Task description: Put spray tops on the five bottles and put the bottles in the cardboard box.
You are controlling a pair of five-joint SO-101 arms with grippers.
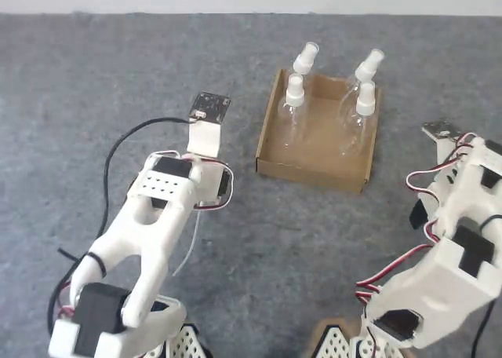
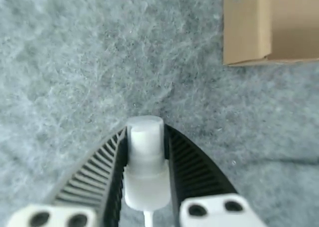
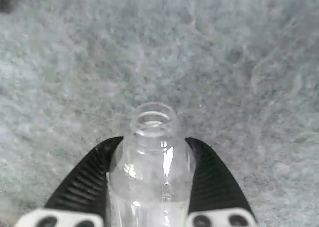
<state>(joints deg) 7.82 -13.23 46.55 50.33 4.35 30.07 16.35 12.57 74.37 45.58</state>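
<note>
My left gripper is shut on a white spray top, nozzle end forward, held above the grey carpet. Its thin tube hangs back under the left arm. My right gripper is shut on a clear bottle whose neck is open, with no top on it. The right arm stands at the right side of the table. Between the arms, farther back, sits the cardboard box with several bottles upright inside, each with a white spray top. A corner of the box shows ahead of the left gripper.
Grey carpet covers the whole table. Black and red-white cables trail along both arms. Bare carpet lies between the two arms in front of the box.
</note>
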